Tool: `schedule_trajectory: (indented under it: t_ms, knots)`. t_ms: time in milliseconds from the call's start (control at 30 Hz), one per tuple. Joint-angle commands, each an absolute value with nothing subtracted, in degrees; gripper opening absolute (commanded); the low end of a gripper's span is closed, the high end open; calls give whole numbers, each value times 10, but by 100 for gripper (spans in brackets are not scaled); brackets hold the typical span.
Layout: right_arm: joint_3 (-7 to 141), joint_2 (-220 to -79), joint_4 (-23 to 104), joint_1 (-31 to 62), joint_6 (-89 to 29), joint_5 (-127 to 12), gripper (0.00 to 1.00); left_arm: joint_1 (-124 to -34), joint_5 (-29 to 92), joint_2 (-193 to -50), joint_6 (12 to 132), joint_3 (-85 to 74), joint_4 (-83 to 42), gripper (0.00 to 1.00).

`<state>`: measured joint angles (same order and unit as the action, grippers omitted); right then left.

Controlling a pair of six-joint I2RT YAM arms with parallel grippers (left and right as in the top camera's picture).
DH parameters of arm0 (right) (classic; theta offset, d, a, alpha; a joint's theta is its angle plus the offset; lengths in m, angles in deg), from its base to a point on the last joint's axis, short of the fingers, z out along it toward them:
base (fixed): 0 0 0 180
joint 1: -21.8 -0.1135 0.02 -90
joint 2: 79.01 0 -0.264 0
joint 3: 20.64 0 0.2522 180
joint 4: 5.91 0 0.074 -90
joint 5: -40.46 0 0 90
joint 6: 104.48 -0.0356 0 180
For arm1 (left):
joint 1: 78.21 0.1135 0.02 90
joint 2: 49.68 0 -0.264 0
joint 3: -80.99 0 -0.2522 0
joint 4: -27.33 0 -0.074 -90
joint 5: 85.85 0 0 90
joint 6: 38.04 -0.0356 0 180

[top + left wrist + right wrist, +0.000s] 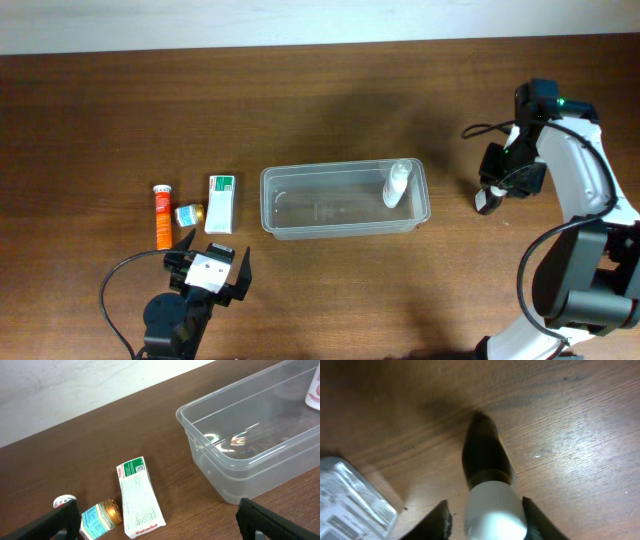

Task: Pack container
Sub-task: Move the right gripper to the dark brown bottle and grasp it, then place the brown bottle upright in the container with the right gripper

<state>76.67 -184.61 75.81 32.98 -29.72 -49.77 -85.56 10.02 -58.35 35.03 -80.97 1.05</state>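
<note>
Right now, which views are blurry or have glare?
Right wrist: soft all over, and the close-up dark bottle is out of focus. Left wrist: sharp, with rainbow glare on the floor of the container. Overhead: sharp, even light, with a faint shadow beyond the container.

Clear rectangular plastic tub (340, 232), open-topped: a white plastic bottle (396, 186) stands in its right end, the rest free. Beyond its right wall, the right hand (489, 197) is closing on a dark brown white-capped bottle (485, 455).
</note>
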Motion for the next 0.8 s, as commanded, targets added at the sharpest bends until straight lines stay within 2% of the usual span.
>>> schedule_trajectory:
  t_ms: [0, 200, 267, 433, 600, 767]
  knots:
    - [754, -1849, 750, 332, -301, -491, 28, -853, 108, -580, 344, -814, 13, 100]
    - [756, -1847, 747, 332, -301, -489, 23, -853, 108, -580, 344, -814, 13, 100]
    - [756, -1844, 747, 332, -302, -489, 16, -853, 108, -580, 344, -814, 13, 100]
    - [769, -1821, 761, 330, -302, -489, 11, -853, 108, -580, 344, -814, 13, 100]
    - [803, -1766, 803, 324, -301, -489, 6, -853, 108, -580, 344, -814, 13, 100]
    - [840, -1684, 855, 280, -302, -490, 4, -853, 108, -580, 344, -814, 13, 100]
